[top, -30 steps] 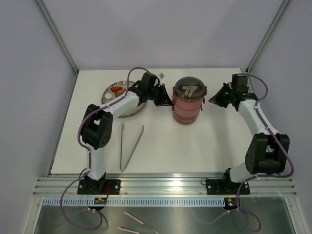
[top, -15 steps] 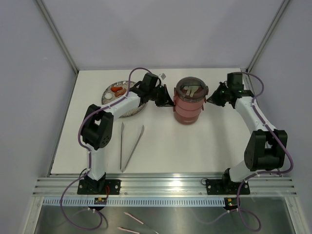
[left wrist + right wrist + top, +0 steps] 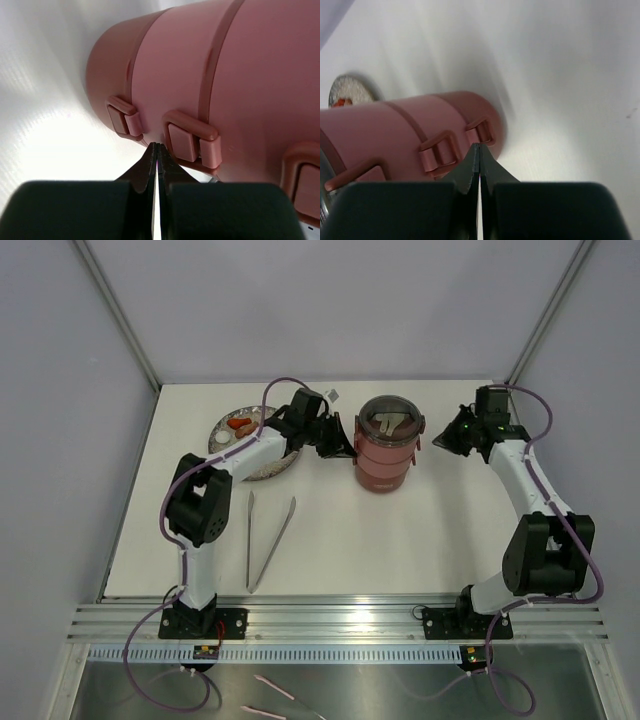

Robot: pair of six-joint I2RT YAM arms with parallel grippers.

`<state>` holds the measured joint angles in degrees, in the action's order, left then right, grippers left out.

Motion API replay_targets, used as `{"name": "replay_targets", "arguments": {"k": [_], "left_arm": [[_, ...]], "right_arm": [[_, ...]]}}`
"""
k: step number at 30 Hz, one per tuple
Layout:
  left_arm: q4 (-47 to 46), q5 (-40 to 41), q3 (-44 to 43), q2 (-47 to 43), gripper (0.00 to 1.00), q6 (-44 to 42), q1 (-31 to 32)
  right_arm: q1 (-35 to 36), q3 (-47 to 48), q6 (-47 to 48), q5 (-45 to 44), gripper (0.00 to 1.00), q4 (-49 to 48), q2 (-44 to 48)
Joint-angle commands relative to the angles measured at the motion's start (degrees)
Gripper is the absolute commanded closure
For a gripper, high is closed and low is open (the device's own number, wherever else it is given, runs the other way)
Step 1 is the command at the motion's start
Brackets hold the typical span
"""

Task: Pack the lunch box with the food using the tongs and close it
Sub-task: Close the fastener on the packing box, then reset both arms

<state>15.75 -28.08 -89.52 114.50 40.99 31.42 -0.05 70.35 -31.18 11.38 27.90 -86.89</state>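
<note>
From above, the stacked lunch box (image 3: pixel 388 445) stands mid-table, tongs (image 3: pixel 268 540) lying unheld nearby. Left wrist: the left gripper (image 3: pixel 156 150), shut and empty, noses a side clasp (image 3: pixel 190 140); pushing could topple the stack. Right wrist: the right gripper (image 3: pixel 479 149), also shut and empty, is clear of the stack.

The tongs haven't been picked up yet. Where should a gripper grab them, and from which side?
Probably from above, jaws across both legs near the joined end: the tongs lie flat, their V narrowing toward the left arm's base.
</note>
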Motion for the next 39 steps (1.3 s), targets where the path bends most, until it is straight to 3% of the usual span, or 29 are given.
{"name": "replay_targets", "arguments": {"k": [1, 7, 10, 14, 17, 27, 33, 34, 36, 37, 38, 39], "left_arm": [[-5.11, -3.04, -2.68, -0.77, 1.00, 0.23, 1.28], [-5.11, -3.04, -2.59, -0.86, 1.00, 0.32, 1.28], [-5.03, -3.04, -3.12, -0.59, 1.00, 0.40, 1.28], [-4.76, -2.86, -3.47, -0.24, 1.00, 0.32, 1.28], [-4.59, -3.04, -3.65, -0.24, 1.00, 0.05, 1.36], [-2.83, -2.60, -3.91, -1.29, 1.00, -1.44, 1.10], [1.82, 0.29, -1.37, -7.61, 1.00, -5.65, 0.14], [3.48, 1.87, 0.29, -10.15, 1.00, -7.14, -0.13], [5.34, 4.24, 1.97, -12.62, 1.00, -9.42, -1.27], [7.09, 5.13, 3.98, -13.94, 1.00, -10.22, -1.71], [7.97, 5.92, 4.95, -16.47, 1.00, -10.93, -2.84], [8.77, 7.84, 6.01, -17.63, 1.00, -11.63, -3.55]], "right_arm": [[-3.89, 0.93, -0.29, -2.49, 1.00, 0.58, 2.43], [-2.41, 1.90, -0.90, 1.63, 1.00, -1.36, -2.13], [7.31, 3.48, 0.32, 1.11, 1.00, -0.48, -5.56], [13.14, 4.10, 0.86, 2.25, 1.00, -2.06, -5.40], [12.80, 2.87, 1.73, -0.81, 1.00, -1.10, -3.64], [1.73, -2.40, 2.00, -4.16, 1.00, 1.01, 4.18], [-2.40, -4.16, 2.18, -12.05, 1.00, 4.17, 9.80], [-2.49, -4.25, 2.26, -13.73, 0.97, 5.14, 11.20], [-2.58, -4.34, 2.44, -16.89, 0.76, 6.20, 12.62], [-2.58, -4.25, 2.79, -17.52, 0.63, 7.07, 14.10], [-2.58, -4.17, 2.96, -18.92, 0.38, 7.52, 14.64], [-2.58, -4.16, 3.14, -19.63, 0.28, 7.87, 15.26]]}}
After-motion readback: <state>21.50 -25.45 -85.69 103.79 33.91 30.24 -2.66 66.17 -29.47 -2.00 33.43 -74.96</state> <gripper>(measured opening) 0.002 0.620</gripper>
